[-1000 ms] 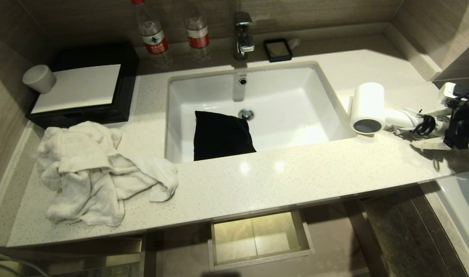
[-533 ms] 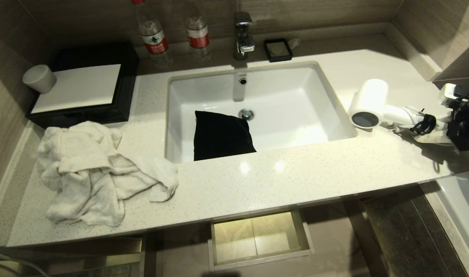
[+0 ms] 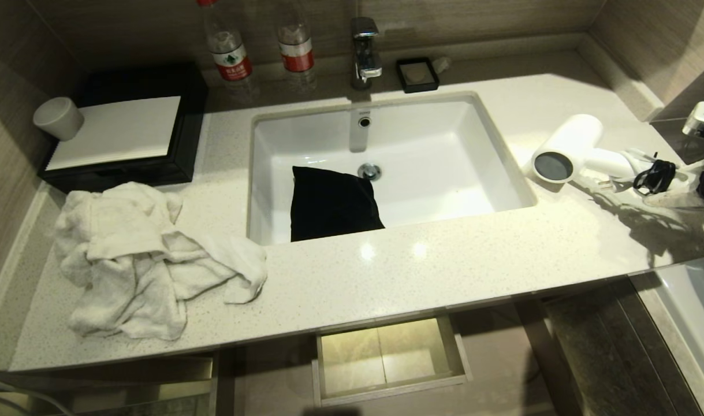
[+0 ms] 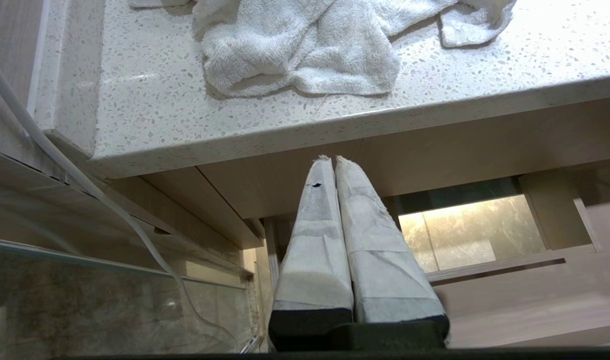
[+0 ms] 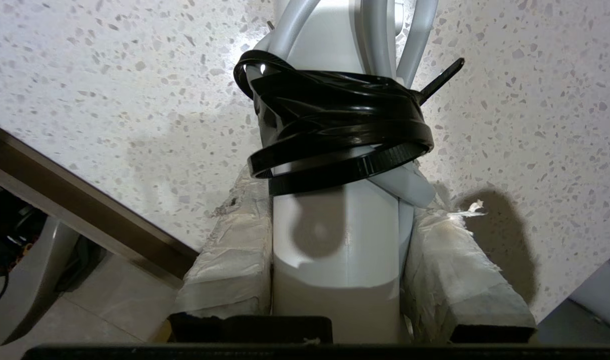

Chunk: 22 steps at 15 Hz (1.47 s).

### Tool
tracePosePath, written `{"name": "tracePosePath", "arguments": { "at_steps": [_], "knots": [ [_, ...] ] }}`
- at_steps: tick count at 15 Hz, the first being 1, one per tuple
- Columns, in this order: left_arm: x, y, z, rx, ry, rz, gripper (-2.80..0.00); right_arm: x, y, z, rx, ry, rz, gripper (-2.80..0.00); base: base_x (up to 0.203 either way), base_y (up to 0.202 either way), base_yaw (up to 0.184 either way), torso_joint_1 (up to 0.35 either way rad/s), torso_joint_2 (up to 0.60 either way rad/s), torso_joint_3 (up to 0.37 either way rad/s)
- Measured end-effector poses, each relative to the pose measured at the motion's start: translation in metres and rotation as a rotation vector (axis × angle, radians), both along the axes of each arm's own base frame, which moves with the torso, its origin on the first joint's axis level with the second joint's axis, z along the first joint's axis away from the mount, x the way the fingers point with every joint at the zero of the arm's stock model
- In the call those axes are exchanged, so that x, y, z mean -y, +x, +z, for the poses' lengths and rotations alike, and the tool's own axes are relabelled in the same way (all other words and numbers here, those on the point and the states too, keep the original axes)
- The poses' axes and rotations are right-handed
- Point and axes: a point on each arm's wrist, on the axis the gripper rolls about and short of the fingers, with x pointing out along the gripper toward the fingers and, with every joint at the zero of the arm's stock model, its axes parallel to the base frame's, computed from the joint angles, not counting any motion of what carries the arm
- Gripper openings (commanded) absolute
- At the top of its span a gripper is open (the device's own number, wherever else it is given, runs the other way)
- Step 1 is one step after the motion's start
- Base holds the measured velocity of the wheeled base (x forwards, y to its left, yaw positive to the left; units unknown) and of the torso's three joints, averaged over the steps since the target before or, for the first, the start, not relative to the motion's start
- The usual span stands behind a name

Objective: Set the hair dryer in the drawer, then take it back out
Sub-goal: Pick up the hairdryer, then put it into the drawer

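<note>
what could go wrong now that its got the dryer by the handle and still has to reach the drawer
The right gripper clamps only the handle end of the hair dryer, so the heavy barrel may droop or twist in the grip. The bundled cord could snag on the counter edge. The drawer shows only a narrow opening below the counter, leaving little clearance.

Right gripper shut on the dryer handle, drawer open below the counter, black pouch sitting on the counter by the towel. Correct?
One error: the black pouch lies in the sink, not on the counter by the towel, as the head view shows. The rest holds.
</note>
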Motion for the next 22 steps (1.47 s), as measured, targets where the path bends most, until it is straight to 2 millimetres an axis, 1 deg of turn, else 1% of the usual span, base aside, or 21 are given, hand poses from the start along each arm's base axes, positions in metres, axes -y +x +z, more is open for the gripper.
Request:
{"name": "tracePosePath", "arguments": {
  "at_steps": [3, 6, 8, 10, 12, 15, 16, 19, 22],
  "knots": [
    [0.0, 0.0, 0.0, 0.0, 0.0, 0.0, -2.8, -0.012, -0.026, 0.009, -0.054, 0.085, -0.11, -2.8, 0.0, 0.0, 0.0, 0.0, 0.0, 0.0],
    [0.0, 0.0, 0.0, 0.0, 0.0, 0.0, -2.8, -0.025, -0.055, 0.014, -0.089, 0.153, -0.24, -2.8, 0.0, 0.0, 0.0, 0.0, 0.0, 0.0],
    [0.0, 0.0, 0.0, 0.0, 0.0, 0.0, -2.8, -0.036, -0.077, 0.017, -0.084, 0.161, -0.27, -2.8, 0.0, 0.0, 0.0, 0.0, 0.0, 0.0],
    [0.0, 0.0, 0.0, 0.0, 0.0, 0.0, -2.8, -0.045, -0.093, 0.021, -0.067, 0.161, -0.287, -2.8, 0.0, 0.0, 0.0, 0.0, 0.0, 0.0],
    [0.0, 0.0, 0.0, 0.0, 0.0, 0.0, -2.8, -0.05, -0.106, 0.016, -0.067, 0.163, -0.355, -2.8, 0.0, 0.0, 0.0, 0.0, 0.0, 0.0],
    [0.0, 0.0, 0.0, 0.0, 0.0, 0.0, -2.8, -0.055, -0.12, 0.006, -0.055, 0.168, -0.513, -2.8, 0.0, 0.0, 0.0, 0.0, 0.0, 0.0],
    [0.0, 0.0, 0.0, 0.0, 0.0, 0.0, -2.8, -0.057, -0.125, 0.002, -0.054, 0.172, -0.536, -2.8, 0.0, 0.0, 0.0, 0.0, 0.0, 0.0],
    [0.0, 0.0, 0.0, 0.0, 0.0, 0.0, -2.8, -0.066, -0.144, -0.011, -0.071, 0.171, -0.547, -2.8, 0.0, 0.0, 0.0, 0.0, 0.0, 0.0],
    [0.0, 0.0, 0.0, 0.0, 0.0, 0.0, -2.8, -0.073, -0.159, -0.022, -0.075, 0.169, -0.548, -2.8, 0.0, 0.0, 0.0, -0.248, 0.19, -0.044]
  ]
}}
